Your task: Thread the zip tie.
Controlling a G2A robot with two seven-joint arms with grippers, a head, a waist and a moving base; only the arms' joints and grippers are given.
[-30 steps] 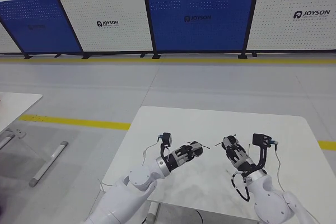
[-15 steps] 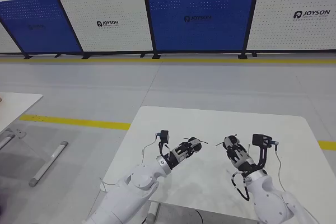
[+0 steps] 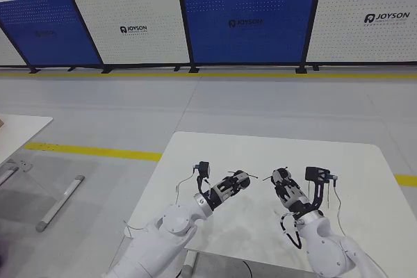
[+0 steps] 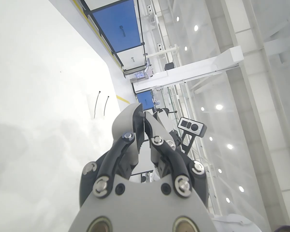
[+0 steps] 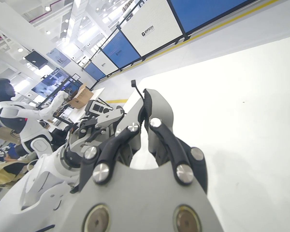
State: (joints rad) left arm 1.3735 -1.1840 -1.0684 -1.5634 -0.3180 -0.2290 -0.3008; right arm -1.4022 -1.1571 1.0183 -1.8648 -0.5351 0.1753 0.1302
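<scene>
Over the white table (image 3: 264, 149) my two grippers face each other, a small gap apart. My right gripper (image 5: 144, 97) is shut on a black zip tie (image 5: 136, 88). The tie's square head sticks out past the fingertips. My left gripper (image 4: 143, 115) is shut too, with a short black stub of tie pinched between its pads. From above, the left gripper (image 3: 240, 178) has thin black strands poking out of it. The right gripper (image 3: 276, 176) hangs just to its right. How the tie runs between the two grippers is hidden.
Two spare black zip ties (image 4: 96, 103) lie side by side on the table beyond the left gripper. The table's edges (image 3: 168, 149) are near on the left side, with bare floor past them.
The right arm has shifted left, narrowing the gap to the left gripper. The left gripper shifted slightly early on and has since held still.
</scene>
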